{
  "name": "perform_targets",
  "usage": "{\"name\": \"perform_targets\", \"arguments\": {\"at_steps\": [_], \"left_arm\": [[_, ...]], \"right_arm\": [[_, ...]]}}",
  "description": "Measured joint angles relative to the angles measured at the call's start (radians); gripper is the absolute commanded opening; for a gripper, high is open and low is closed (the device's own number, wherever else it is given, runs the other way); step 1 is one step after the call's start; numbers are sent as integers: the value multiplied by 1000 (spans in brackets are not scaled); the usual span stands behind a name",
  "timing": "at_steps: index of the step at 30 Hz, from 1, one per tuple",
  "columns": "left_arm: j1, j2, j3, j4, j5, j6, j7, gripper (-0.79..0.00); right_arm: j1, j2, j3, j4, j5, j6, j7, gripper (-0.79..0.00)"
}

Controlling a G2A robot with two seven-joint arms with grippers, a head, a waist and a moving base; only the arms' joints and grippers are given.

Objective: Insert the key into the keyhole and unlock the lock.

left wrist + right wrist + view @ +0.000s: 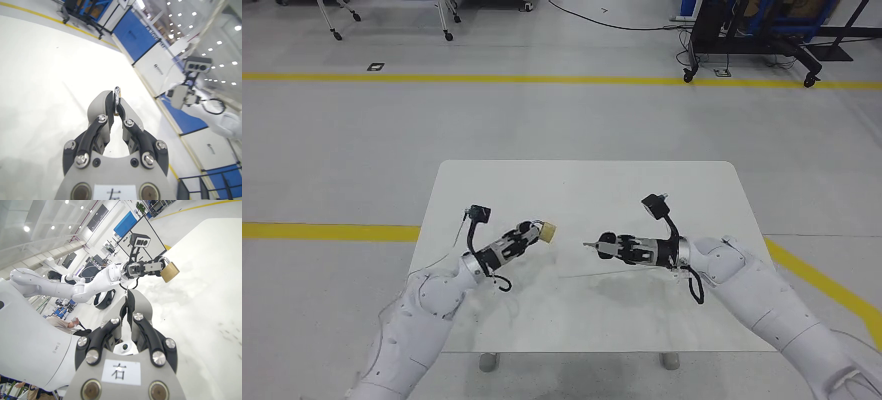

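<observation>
Left hand [532,234]: raised over the white tabletop [642,190], left of centre; fingers pinching the silver shackle of the brass padlock [170,271]; lock body sticking out beyond the fingertips. Key [591,244]: small, metal; right of the brass padlock and apart from it; tip pointing toward it. Right hand [603,243]: right of centre; fingers pressed together on the key.

This is a large industrial robotics hall. The pale glossy floor is marked with yellow lines [542,77]. There is a black wheeled rack [752,45], blue-and-white partition panels [151,49], rows of ceiling lights [219,42] high overhead, and one white table [582,200].
</observation>
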State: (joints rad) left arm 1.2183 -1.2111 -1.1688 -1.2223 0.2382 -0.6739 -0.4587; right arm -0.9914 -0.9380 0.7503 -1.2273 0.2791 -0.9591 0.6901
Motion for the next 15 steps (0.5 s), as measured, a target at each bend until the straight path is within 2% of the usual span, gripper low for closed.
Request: {"name": "perform_targets", "arguments": {"at_steps": [4, 6, 15], "left_arm": [[-79, -18, 57, 104, -175, -100, -85, -785], [-110, -23, 77, 136, -217, -114, -129, -785], [-93, -24, 88, 117, -244, -124, -129, -785]], "right_arm": [[34, -26, -22, 10, -27, -10, -33, -785], [45, -34, -27, 9, -29, -23, -41, -785], [46, -35, -28, 8, -29, -25, -41, -785]]}}
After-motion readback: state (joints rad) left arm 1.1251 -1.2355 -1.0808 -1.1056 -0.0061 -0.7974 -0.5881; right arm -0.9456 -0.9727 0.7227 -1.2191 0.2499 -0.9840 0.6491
